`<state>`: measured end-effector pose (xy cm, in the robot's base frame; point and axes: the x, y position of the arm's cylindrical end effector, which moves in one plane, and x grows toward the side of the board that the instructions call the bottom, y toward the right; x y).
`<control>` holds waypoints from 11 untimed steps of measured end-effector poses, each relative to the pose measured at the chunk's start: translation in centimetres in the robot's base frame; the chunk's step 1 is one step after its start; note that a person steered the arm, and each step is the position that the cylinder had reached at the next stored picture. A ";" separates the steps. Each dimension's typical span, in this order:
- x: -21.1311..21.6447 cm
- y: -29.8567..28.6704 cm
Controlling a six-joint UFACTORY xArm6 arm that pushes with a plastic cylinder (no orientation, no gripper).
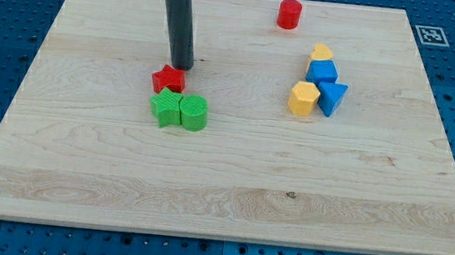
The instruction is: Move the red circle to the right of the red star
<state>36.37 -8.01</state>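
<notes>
The red circle (289, 14) stands near the view's top, right of centre. The red star (168, 79) lies left of centre, touching the green star (163, 107) below it. My tip (182, 65) rests on the board just above and slightly right of the red star, close to it or touching. The red circle is far to the upper right of my tip.
A green circle (194, 112) sits beside the green star. On the right is a cluster: yellow heart (323, 52), blue cube (322, 71), yellow hexagon (303, 98), blue triangle (332, 96). The wooden board (221, 194) lies on a blue pegboard table.
</notes>
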 end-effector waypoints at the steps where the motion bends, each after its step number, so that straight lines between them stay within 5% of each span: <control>1: -3.3 1.5; 4: -7.6 8.4; 9: -7.4 20.3; 11: -13.9 21.8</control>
<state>22.44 13.75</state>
